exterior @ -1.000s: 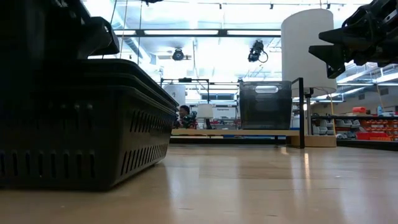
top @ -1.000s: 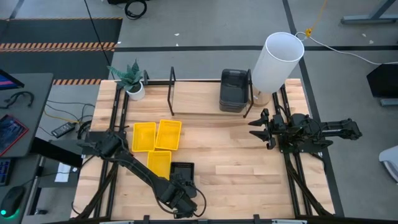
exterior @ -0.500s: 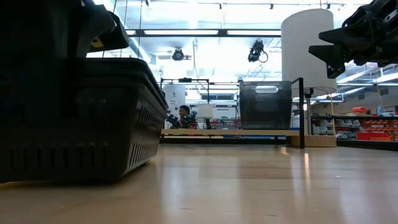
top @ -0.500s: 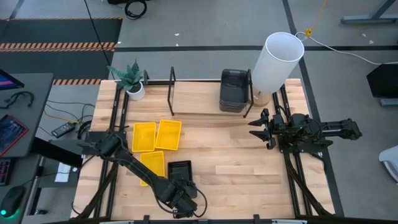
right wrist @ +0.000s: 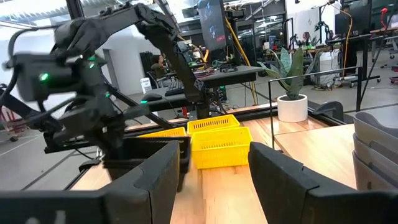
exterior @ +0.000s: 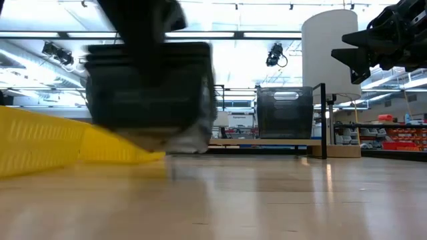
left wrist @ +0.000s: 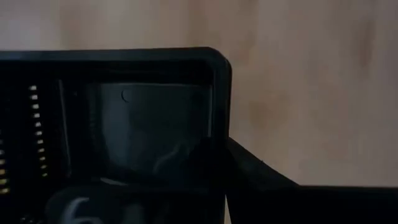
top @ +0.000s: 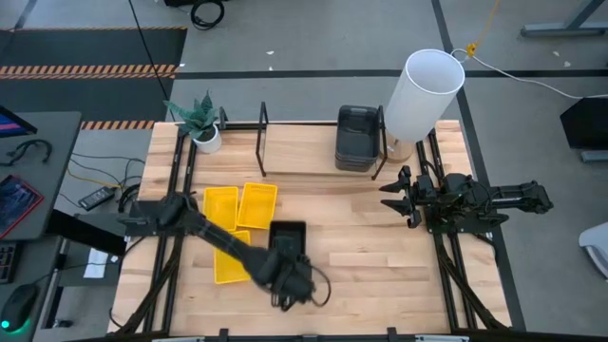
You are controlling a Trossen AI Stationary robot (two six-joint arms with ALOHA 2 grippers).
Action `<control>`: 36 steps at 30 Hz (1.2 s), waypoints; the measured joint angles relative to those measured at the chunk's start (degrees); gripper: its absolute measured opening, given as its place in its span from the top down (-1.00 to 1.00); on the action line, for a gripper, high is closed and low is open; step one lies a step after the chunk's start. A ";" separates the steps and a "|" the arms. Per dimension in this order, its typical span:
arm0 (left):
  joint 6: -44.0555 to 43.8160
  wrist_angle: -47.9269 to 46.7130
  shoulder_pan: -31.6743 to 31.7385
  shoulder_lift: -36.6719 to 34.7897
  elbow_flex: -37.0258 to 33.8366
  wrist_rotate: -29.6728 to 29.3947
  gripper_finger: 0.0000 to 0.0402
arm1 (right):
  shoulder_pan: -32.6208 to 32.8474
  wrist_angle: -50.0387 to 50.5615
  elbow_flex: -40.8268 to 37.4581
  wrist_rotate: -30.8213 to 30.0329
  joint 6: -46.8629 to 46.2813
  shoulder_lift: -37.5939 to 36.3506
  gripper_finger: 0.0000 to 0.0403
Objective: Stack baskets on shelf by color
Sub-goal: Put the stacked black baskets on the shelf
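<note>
The left gripper [top: 285, 271], clamped on the black perforated basket [top: 288, 236], has lifted it clear of the table [top: 380, 247]. The right gripper [top: 397, 197] stays open near the shelf [top: 263, 133].

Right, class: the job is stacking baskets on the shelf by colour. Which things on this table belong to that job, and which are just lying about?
Part of the job:
- black basket in the left gripper, lifted off the table
- yellow baskets
- dark grey baskets stacked on the shelf
- shelf

Just lying about:
- white cylinder
- potted plant
- right gripper, waiting open, holding nothing
</note>
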State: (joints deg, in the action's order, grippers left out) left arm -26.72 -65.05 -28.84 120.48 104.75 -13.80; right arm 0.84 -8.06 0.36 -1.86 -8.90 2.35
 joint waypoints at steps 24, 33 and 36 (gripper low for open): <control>37.05 7.29 32.11 -3.28 -0.17 -5.27 0.89 | -0.02 0.00 0.00 -0.01 0.01 0.00 0.02; 46.19 17.05 39.68 0.91 -0.15 -2.91 0.89 | 0.00 -0.07 0.00 -0.02 -0.01 0.00 0.02; 48.26 21.27 40.36 2.20 -0.17 -2.91 0.89 | -0.01 -0.25 0.00 0.07 -0.01 0.06 0.02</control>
State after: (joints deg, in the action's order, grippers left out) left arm 21.54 -43.77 11.52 122.69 104.57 -16.71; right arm 0.83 -8.31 0.36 -1.79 -8.91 2.41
